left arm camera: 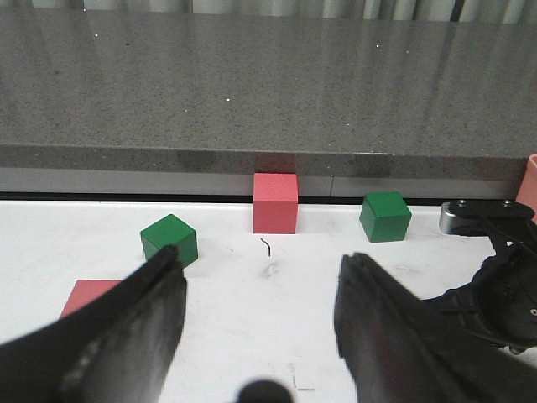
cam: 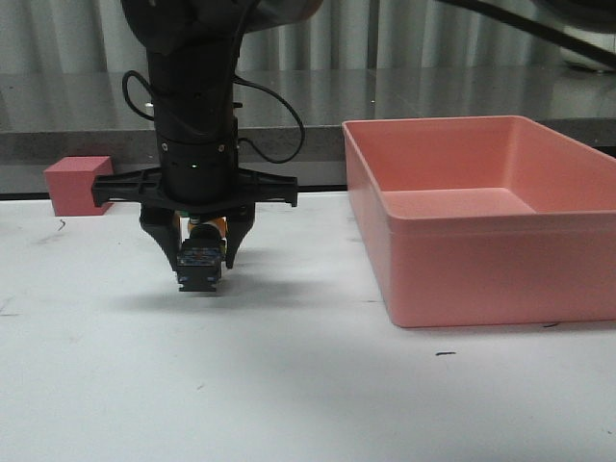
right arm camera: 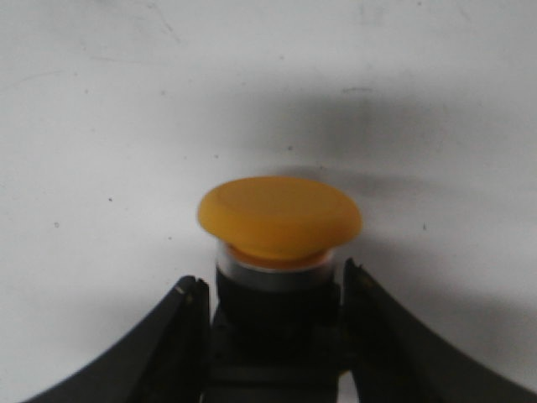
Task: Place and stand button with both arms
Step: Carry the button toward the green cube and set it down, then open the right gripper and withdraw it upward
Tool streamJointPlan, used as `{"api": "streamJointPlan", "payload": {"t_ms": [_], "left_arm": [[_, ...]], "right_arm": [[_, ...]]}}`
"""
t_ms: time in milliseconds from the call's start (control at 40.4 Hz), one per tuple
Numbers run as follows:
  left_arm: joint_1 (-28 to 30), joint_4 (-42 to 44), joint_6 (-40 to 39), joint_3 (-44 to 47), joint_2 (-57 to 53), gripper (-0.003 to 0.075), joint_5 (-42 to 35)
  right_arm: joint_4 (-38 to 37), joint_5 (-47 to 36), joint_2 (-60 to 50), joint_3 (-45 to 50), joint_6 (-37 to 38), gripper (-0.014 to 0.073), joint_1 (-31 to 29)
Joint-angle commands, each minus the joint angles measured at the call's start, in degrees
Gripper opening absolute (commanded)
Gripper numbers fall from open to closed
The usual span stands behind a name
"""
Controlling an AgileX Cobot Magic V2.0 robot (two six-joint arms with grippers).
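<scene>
The button [cam: 199, 262] is held low over the white table, left of centre, with my right gripper [cam: 199, 258] shut on its black body. It lies sideways: the blocky black base with blue parts faces the front camera and the cap points away. In the right wrist view the yellow cap [right arm camera: 279, 216] juts out past the fingertips [right arm camera: 191, 295], which press on the black collar. Whether the base touches the table I cannot tell. My left gripper [left arm camera: 262, 260] is open and empty over bare table; it does not show in the front view.
A large pink bin [cam: 481, 221] fills the right side of the table. A pink cube [cam: 77, 185] sits at the back left by the grey ledge. The left wrist view shows two green cubes [left arm camera: 169, 239] [left arm camera: 385, 216], a pink cube [left arm camera: 275, 202] and a flat pink piece [left arm camera: 88, 294].
</scene>
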Motion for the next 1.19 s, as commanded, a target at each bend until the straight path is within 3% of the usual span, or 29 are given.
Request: {"api": "streamJointPlan", "payload": {"t_ms": [0,273,471,743,867,1041,1165], "left_arm": [[-0.33,-0.23,-0.10,-1.96,0.61,0.0384,-4.03],[-0.33,-0.23,-0.10,-1.96,0.61,0.0384,-4.03],[-0.33,-0.23,-0.10,-1.96,0.61,0.0384,-4.03],[-0.33,-0.23,-0.10,-1.96,0.61,0.0384,-4.03],[-0.33,-0.23,-0.10,-1.96,0.61,0.0384,-4.03],[-0.33,-0.23,-0.10,-1.96,0.61,0.0384,-4.03],[-0.33,-0.23,-0.10,-1.96,0.61,0.0384,-4.03]], "right_arm": [[-0.99,-2.96,-3.58,-2.03,0.23,0.0353,-0.20],[0.12,-2.99,-2.26,-2.03,0.23,0.0367,-0.20],[1.23,-2.65,-2.21,-2.03,0.23,0.0460,-0.20],[1.69,0.50,-4.17,-3.19,-0.14,0.0460,-0.09],[1.23,4.44,-6.37,-5.47,-3.56,0.0456,-0.08],[-1.43,12.52,-10.92,-7.18,-13.93,0.0456,-0.13],[0.18,12.48,-15.01,-6.91,-20.43,0.0456,-0.13]]}}
